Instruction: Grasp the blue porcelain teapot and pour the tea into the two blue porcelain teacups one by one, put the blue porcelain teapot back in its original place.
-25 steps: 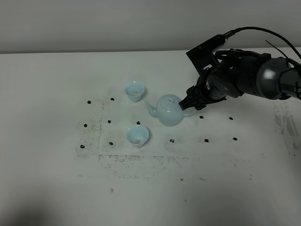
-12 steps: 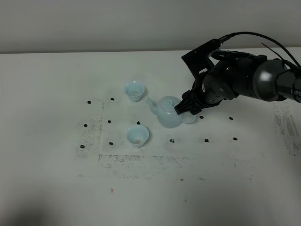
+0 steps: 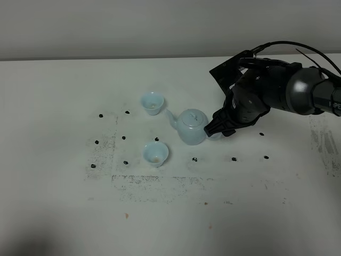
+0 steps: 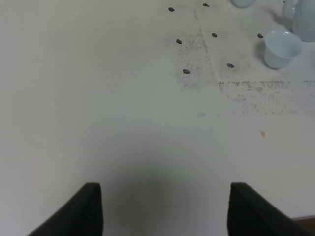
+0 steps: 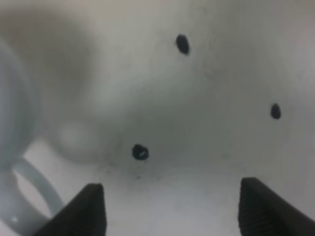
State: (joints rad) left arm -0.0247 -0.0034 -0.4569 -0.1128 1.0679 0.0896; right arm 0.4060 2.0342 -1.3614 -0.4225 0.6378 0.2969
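Observation:
The blue porcelain teapot [image 3: 191,128] stands upright on the white table [image 3: 64,96], spout toward the far teacup [image 3: 152,102]. The near teacup [image 3: 155,153] stands in front of the spout. Both cups hold a brownish trace. My right gripper [image 3: 216,130] is at the teapot's handle side. In the right wrist view the right gripper [image 5: 172,211] is open with nothing between its fingers; the teapot's loop handle [image 5: 34,189] lies just outside one finger. My left gripper [image 4: 165,211] is open and empty over bare table, far from the near teacup [image 4: 281,48] and the teapot [image 4: 305,19].
Small black marks [image 3: 195,159] and smudged lines dot the table around the cups and teapot. The right arm [image 3: 282,90] reaches in from the right edge. The table's back edge meets a grey wall [image 3: 160,26].
The teapot stayed upright and turned slightly, its spout swinging toward the far cup. My right gripper has shifted slightly toward the near side of the table, still at the teapot's handle side.

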